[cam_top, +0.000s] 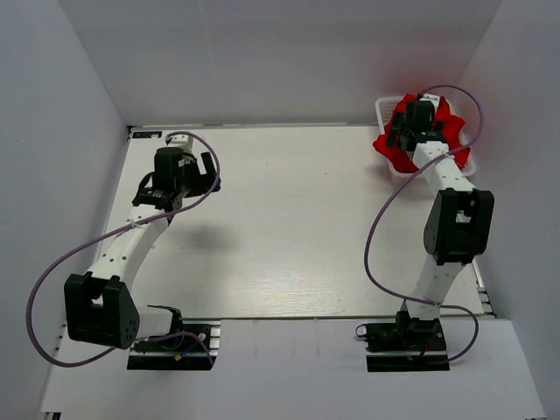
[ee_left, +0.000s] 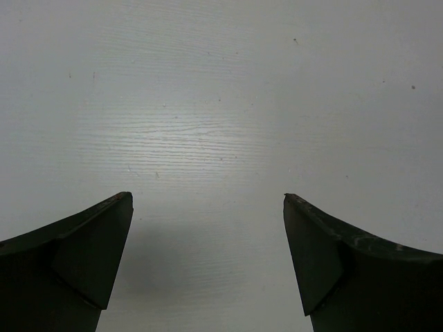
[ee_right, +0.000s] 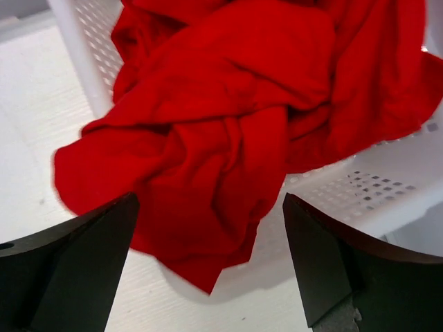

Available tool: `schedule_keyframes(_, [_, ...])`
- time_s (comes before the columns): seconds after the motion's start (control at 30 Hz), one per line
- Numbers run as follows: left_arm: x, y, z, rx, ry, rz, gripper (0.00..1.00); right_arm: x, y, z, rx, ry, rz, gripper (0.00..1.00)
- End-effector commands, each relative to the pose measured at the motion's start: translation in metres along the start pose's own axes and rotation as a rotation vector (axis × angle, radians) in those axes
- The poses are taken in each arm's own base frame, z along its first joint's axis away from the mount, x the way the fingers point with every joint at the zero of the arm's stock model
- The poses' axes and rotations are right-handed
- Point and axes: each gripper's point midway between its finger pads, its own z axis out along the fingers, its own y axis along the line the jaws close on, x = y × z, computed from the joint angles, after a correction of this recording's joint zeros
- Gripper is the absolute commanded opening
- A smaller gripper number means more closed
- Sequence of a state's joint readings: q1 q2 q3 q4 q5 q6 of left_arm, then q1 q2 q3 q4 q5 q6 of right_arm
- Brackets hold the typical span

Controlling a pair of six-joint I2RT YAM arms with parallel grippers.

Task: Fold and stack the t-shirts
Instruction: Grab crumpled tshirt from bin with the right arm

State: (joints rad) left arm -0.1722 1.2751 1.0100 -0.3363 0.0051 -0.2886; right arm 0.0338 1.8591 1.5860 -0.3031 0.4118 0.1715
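The right gripper hung with its fingers spread wide over the heap of red t-shirts, with no cloth pinched between them. The shirts sat bundled together in the white lattice basket at the far right corner of the table, one loose fold spilling over the basket's rim onto the tabletop. Over on the other side, the left gripper was just as wide apart, gripping nothing, looking down at plain white tabletop well apart from the shirts.
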Motion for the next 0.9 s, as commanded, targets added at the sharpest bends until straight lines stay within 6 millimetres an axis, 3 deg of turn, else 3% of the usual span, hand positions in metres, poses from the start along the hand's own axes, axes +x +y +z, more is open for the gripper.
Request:
schedule_keyframes(0.0, [-0.008, 0.0, 0.002, -0.013, -0.009, 0.009, 1.0, 0.0, 0.001, 0.016, -0.024, 0.027, -0.037, 0.9])
schedule_keyframes(0.07, [-0.005, 0.001, 0.009, -0.018, 0.009, 0.009, 1.0, 0.001, 0.006, 0.028, -0.033, 0.032, -0.042, 0.9])
schedule_keyframes(0.1, [-0.011, -0.001, 0.008, -0.015, -0.003, 0.009, 1.0, 0.0, -0.008, 0.041, -0.007, 0.032, -0.025, 0.9])
schedule_keyframes(0.23, [-0.003, 0.003, 0.013, -0.034, 0.024, 0.01, 1.0, -0.003, -0.013, 0.067, 0.001, 0.021, 0.01, 0.9])
schedule_keyframes(0.33, [-0.005, 0.005, 0.012, -0.045, 0.022, 0.01, 1.0, -0.006, -0.013, 0.077, -0.011, -0.002, 0.044, 0.59])
schedule_keyframes(0.37, [-0.005, 0.005, 0.012, -0.045, 0.022, 0.01, 1.0, -0.01, -0.016, 0.074, -0.009, -0.013, 0.056, 0.28])
schedule_keyframes(0.4, [-0.005, 0.005, 0.012, -0.045, 0.022, 0.01, 1.0, -0.016, -0.015, 0.071, -0.021, -0.025, 0.059, 0.11])
schedule_keyframes(0.43, [-0.009, 0.004, 0.011, -0.042, 0.013, 0.01, 1.0, -0.032, -0.016, 0.062, -0.028, -0.072, 0.067, 0.0])
schedule_keyframes(0.5, [-0.012, 0.001, 0.008, -0.03, 0.004, 0.0, 1.0, -0.057, -0.022, 0.036, -0.024, -0.146, 0.07, 0.0])
schedule_keyframes(0.57, [-0.013, -0.002, 0.006, -0.014, -0.006, 0.0, 1.0, -0.072, -0.028, 0.022, -0.009, -0.193, 0.059, 0.0])
schedule_keyframes(0.63, [-0.013, -0.004, 0.004, 0.0, -0.011, 0.0, 1.0, -0.102, -0.039, -0.008, 0.015, -0.26, 0.053, 0.0])
schedule_keyframes(0.67, [-0.015, -0.005, 0.002, 0.003, -0.02, 0.0, 1.0, -0.123, -0.045, -0.032, 0.02, -0.311, 0.048, 0.0])
schedule_keyframes(0.73, [-0.015, -0.005, 0.002, 0.003, -0.02, 0.0, 1.0, -0.133, -0.048, -0.05, 0.022, -0.323, 0.009, 0.0])
schedule_keyframes(0.87, [-0.013, -0.002, -0.002, -0.009, -0.012, 0.0, 1.0, -0.172, -0.046, -0.105, -0.063, -0.426, 0.002, 0.0])
